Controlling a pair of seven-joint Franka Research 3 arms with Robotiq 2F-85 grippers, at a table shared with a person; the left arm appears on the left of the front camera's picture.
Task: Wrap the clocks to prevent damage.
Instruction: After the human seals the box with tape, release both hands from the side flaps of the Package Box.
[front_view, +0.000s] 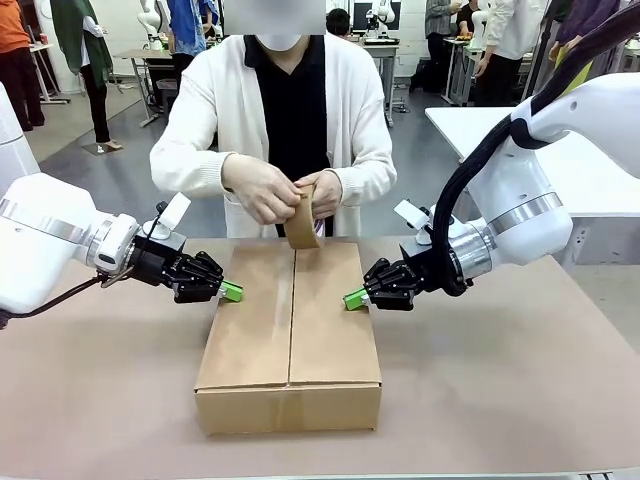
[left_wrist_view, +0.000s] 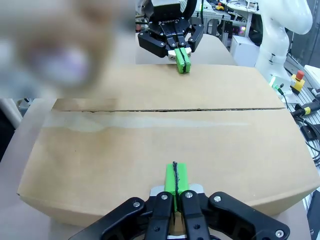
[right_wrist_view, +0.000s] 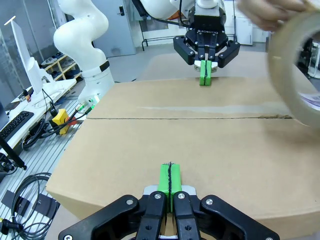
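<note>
Brown desk (front_view: 500, 400), plain and matte. In the middle of it a closed box (front_view: 290, 330) of brown cardboard, long side pointing toward the person. Two top flaps, meeting in a seam (left_wrist_view: 170, 110) along the length. Just beside the seam, a shiny strip of tape (left_wrist_view: 150, 122).

Left jaws pressed together, nothing between the green pads (front_view: 231, 291), tips lying on the left edge of the box top. Right jaws pressed together as well, pads (front_view: 355, 299) on the right edge, straight across from the left ones.

At the far end of the box, a person in a white jacket. Right hand (front_view: 262, 188) and left hand (front_view: 325, 190) both on a brown tape roll (front_view: 302, 222), held upright just above the far edge of the box.

Behind, a big room with grey floor. A white desk (front_view: 590, 150) at the right, more desks and standing people farther off. Around the desk, in the wrist views, a red button (left_wrist_view: 299, 76), a keyboard (right_wrist_view: 20, 120) and black cables (right_wrist_view: 25, 200).

White letters "ROBOTIQ" (left_wrist_view: 167, 22) on the black body of the right jaws, seen from the left wrist. Same word on the left jaws, seen from the right wrist.
</note>
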